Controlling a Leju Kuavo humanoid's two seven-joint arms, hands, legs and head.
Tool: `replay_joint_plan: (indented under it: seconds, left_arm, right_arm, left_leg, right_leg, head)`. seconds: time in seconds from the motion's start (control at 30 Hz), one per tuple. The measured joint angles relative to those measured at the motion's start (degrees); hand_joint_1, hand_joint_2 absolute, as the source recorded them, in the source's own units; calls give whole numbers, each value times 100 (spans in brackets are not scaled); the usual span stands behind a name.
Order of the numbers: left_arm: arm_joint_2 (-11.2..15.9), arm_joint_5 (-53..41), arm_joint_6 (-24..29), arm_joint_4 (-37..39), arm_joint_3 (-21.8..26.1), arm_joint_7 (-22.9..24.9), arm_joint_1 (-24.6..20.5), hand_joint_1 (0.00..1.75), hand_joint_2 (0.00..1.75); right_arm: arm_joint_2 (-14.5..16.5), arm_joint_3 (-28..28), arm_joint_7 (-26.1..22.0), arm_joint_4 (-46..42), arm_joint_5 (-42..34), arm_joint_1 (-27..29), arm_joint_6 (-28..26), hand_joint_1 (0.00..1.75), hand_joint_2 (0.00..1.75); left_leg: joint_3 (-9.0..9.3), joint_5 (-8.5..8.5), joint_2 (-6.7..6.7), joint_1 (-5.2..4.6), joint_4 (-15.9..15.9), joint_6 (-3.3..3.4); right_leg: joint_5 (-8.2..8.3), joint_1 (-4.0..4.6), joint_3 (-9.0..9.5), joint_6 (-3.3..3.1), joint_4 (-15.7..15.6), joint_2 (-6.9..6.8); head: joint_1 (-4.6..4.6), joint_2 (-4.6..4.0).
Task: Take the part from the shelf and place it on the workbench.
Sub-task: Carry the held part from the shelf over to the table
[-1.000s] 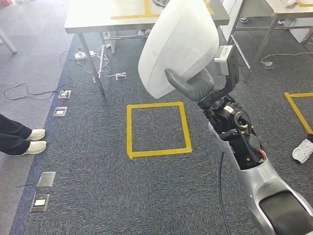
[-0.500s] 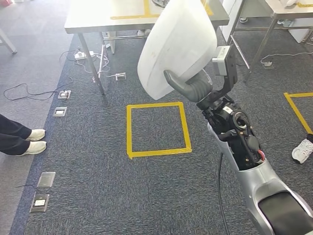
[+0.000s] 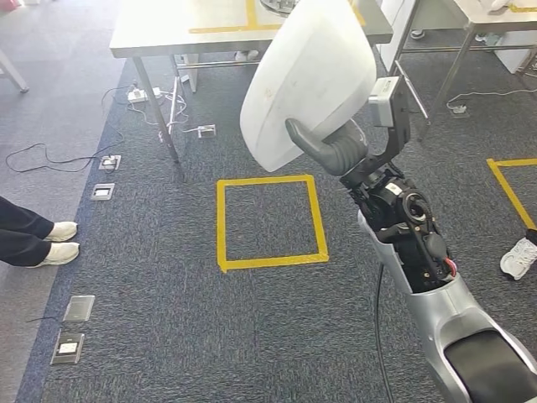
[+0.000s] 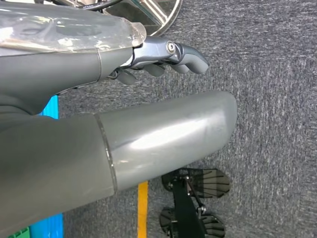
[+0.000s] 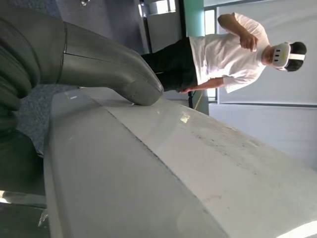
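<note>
1. Far left of the head view: a person's feet (image 3: 54, 241) on the carpet, well clear of my path. Cables and floor sockets lie near the table leg.
2. Left hand (image 4: 164, 59), seen from its wrist camera, hangs over the carpet holding nothing, fingers loosely extended, not clenched.
3. Centre: a yellow tape square (image 3: 271, 222) marks the floor just short of the workbench (image 3: 190, 38).
4. Right hand (image 3: 329, 149) grips the part (image 3: 307, 75), a large white moulded shell, thumb clamped across its lower edge. The part is held up in the air, in front of the workbench, not over it.
5. Step in hand, I judge: carry phase; pick done, placement not yet.
6. Next move calls for closing on the bench, then reaching the right arm forward and lowering the shell onto the top before releasing.
</note>
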Motion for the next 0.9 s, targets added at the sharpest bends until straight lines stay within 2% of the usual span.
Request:
replay_joint_plan:
  seconds: [0.77, 0.9]
  left_arm:
    - [2, -21, 23, 0, 0, -2, 0, 0, 0]
    - [15, -38, 31, -1, 0, -8, -5, 0, 0]
  right_arm:
    - [0, -27, 8, -2, -31, 0, -2, 175, 175]
    - [1, -28, -12, -5, -37, -21, -2, 175, 175]
  left_leg:
    - [0, 0, 0, 0, 0, 0]
    - [78, 10, 13, 13, -105, 97]
  right_leg:
    - [0, 0, 1, 0, 0, 0]
    - [15, -20, 52, 69, -94, 1]
  head:
    - [-1, 0]
    - [-25, 0]
